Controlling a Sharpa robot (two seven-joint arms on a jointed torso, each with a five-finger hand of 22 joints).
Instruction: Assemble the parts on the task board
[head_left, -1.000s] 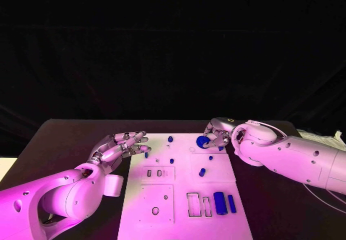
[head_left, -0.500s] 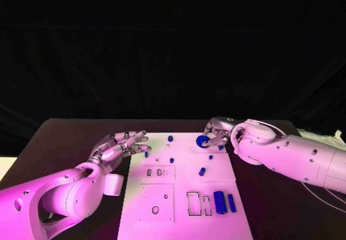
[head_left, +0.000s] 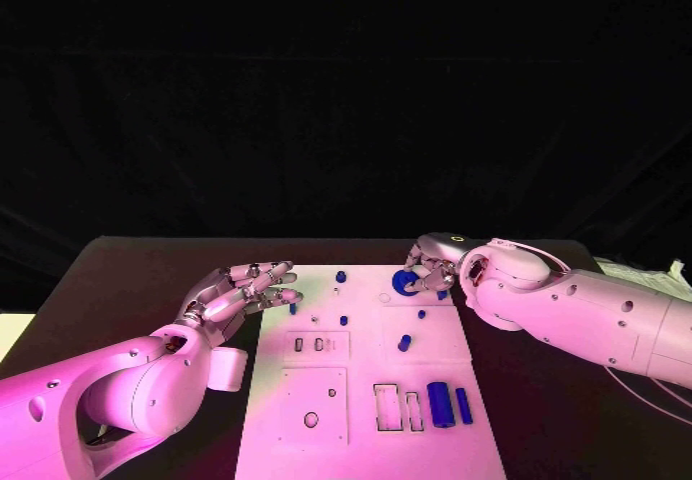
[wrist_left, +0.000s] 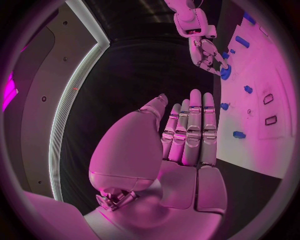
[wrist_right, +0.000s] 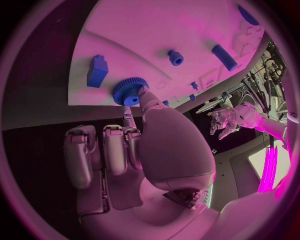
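The white task board (head_left: 361, 440) lies in the middle of the black table. At its far right corner my right hand (head_left: 430, 272) pinches a blue toothed gear (head_left: 405, 283) just above the board. In the right wrist view the thumb and a finger (wrist_right: 141, 96) sit on the gear (wrist_right: 129, 91), the other fingers curled in. My left hand (head_left: 242, 290) hovers at the board's left edge, empty, with its fingers (wrist_left: 190, 127) straight and apart. Two blue cylinders (head_left: 440, 405) lie at the near right of the board.
Small blue pegs (head_left: 340, 277) stand along the far part of the board, and another small piece (head_left: 404, 344) sits mid-board. A blue block (wrist_right: 97, 70) lies next to the gear. Rectangular slots (head_left: 387, 408) and holes (head_left: 310, 421) mark the near half.
My right hand has shifted slightly to the left with the gear in it. The left hand has stayed where it was.
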